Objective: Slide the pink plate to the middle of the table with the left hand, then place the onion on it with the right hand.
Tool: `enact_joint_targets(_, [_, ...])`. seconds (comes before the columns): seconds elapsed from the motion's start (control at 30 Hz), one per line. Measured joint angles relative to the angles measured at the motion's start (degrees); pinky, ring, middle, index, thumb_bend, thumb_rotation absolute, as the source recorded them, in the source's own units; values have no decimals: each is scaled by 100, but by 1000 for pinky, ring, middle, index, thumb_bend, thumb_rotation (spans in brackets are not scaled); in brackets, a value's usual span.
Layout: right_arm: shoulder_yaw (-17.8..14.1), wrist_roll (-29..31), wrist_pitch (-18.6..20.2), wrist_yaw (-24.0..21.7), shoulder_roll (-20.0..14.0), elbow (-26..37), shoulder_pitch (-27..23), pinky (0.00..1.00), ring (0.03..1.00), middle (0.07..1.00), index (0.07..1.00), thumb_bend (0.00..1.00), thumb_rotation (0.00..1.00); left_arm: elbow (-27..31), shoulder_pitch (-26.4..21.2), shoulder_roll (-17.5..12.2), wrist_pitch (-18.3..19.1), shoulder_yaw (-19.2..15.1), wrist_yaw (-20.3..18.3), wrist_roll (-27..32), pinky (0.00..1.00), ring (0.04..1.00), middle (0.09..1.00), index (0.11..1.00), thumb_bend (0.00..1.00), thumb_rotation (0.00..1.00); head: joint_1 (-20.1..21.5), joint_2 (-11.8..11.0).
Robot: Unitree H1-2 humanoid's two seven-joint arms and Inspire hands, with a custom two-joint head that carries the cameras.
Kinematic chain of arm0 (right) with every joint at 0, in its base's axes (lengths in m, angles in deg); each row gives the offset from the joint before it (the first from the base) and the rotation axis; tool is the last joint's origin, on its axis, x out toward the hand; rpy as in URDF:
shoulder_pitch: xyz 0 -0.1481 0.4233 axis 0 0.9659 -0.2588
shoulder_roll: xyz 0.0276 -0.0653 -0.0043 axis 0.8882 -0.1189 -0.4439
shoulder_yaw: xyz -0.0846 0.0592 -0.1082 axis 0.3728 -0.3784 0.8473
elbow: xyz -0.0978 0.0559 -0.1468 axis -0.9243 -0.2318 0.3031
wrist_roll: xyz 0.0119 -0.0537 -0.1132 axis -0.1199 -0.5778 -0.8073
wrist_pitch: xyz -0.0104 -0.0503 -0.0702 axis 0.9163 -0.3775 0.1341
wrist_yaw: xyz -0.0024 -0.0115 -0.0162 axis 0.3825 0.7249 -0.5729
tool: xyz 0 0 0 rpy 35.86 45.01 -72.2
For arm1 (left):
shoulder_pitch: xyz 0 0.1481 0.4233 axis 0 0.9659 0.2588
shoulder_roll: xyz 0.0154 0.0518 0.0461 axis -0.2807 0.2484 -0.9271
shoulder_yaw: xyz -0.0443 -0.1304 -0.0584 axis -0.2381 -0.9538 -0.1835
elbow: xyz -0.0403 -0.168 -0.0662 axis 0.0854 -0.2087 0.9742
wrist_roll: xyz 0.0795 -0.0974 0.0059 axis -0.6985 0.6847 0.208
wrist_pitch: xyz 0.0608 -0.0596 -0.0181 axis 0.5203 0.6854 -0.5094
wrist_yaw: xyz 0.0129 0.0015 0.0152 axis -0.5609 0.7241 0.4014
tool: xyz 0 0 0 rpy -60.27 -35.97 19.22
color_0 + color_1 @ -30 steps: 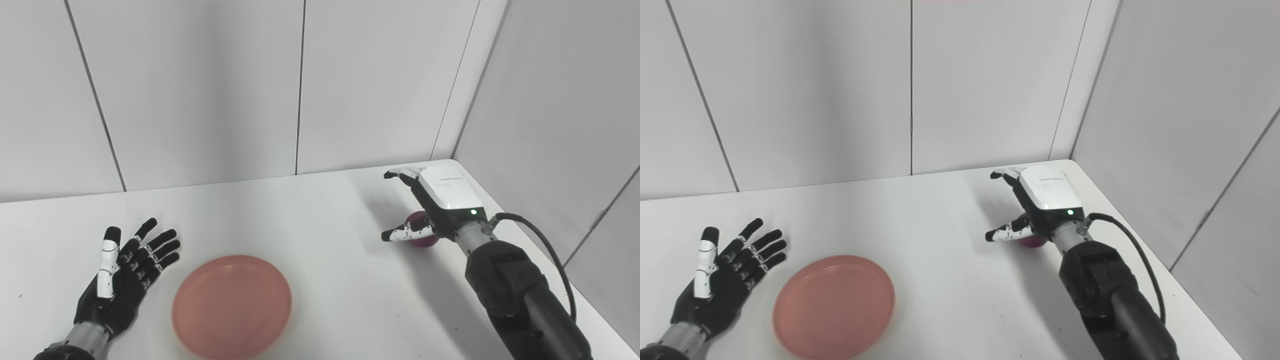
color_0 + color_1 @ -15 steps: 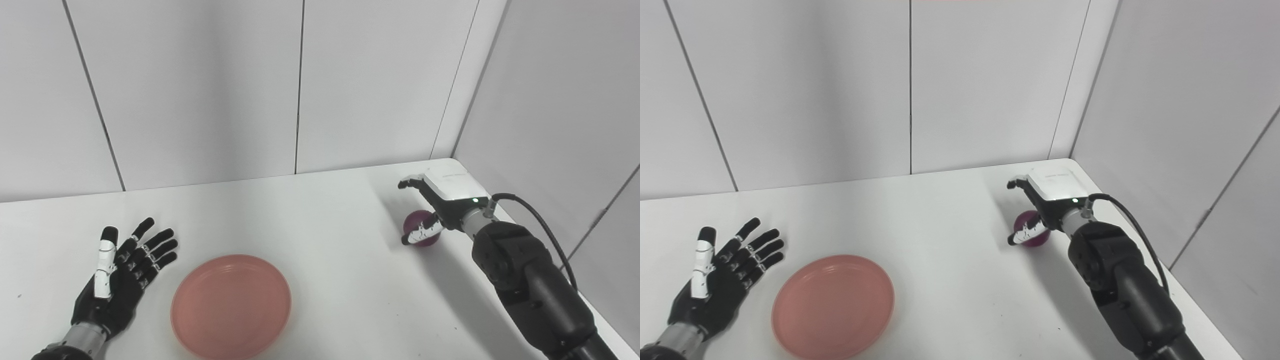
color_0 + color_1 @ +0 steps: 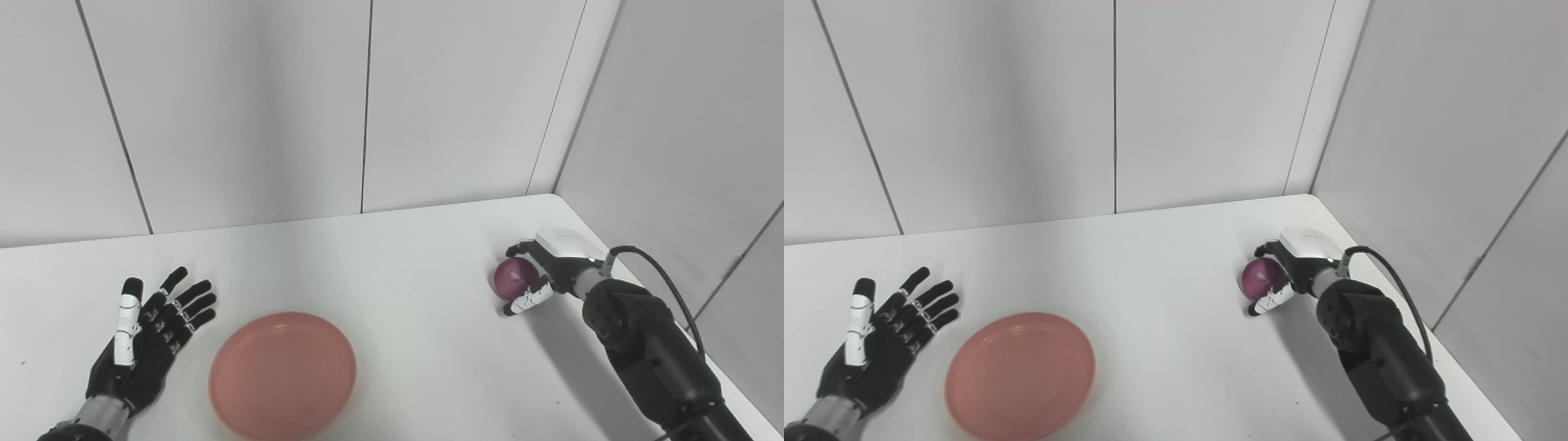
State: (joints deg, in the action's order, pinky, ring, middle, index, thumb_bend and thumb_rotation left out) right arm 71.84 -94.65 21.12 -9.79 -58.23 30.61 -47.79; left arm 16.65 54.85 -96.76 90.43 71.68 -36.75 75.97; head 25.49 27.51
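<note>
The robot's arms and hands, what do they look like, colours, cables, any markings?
Both arms are bulky matte black. The left hand is black with a white thumb and small white marks on its fingers. The right hand has a white back plate with a small green light, a white speckled thumb, and a black cable looping from the wrist.

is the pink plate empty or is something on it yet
Empty. The plate shows only its bare pink inside; the onion sits on the table far to its right, beside the right hand.
</note>
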Motion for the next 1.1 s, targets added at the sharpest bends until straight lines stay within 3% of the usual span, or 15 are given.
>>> enact_joint_targets(0.4, [84, 339, -6, 470, 2, -385, 3, 661, 849, 877, 814, 1000, 327, 8, 4, 0, 0, 0, 6, 0, 869, 847, 831, 943, 713, 944, -18, 0])
enact_joint_targets(0.67, [163, 642, -11, 759, 17, -482, 66, 640, 805, 837, 806, 1000, 320, 7, 5, 0, 0, 2, 6, -1, 867, 845, 830, 936, 720, 937, -18, 9])
enact_joint_targets(1.1, [279, 956, -18, 1075, 57, -486, 64, 586, 761, 814, 793, 986, 219, 7, 4, 0, 0, 34, 7, -7, 863, 845, 827, 931, 733, 929, -53, 9])
